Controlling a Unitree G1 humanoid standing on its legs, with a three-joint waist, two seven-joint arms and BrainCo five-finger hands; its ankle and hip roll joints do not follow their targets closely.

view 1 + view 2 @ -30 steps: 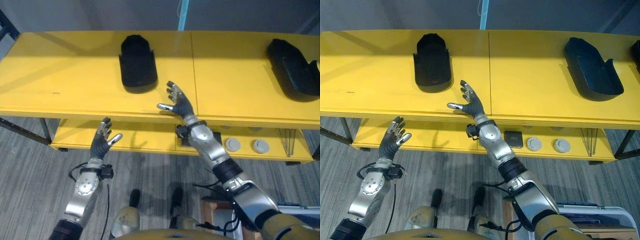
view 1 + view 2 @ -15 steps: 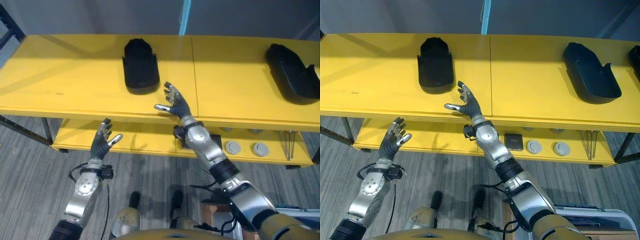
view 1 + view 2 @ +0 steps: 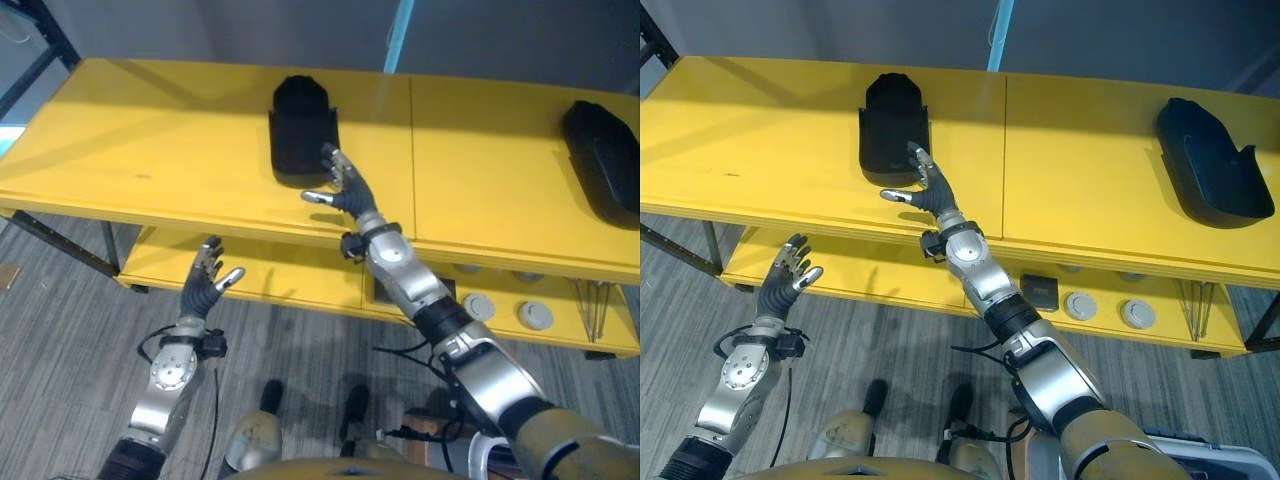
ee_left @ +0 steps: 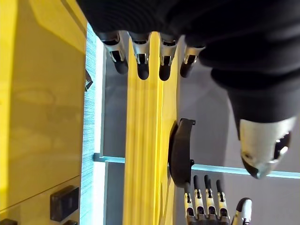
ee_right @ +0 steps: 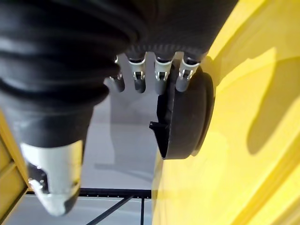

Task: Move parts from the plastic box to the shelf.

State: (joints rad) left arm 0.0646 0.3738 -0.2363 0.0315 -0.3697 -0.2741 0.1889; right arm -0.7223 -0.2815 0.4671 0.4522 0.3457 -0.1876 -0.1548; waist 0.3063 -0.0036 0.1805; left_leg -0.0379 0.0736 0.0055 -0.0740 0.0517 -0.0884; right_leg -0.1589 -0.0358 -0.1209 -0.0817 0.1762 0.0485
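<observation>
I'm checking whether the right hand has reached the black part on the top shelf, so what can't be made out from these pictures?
- Contact: the right hand overlaps the near edge of the black part in the eye views; touching or just above cannot be told.
- The second black part is cut off by the left eye view's edge.
- Lower shelf: the round discs and dark square block are too small to identify.
- The left hand hangs open below.

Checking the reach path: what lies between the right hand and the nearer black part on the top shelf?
Nothing: in the right eye view the right hand reaches the black part's near edge over bare yellow shelf.
</observation>
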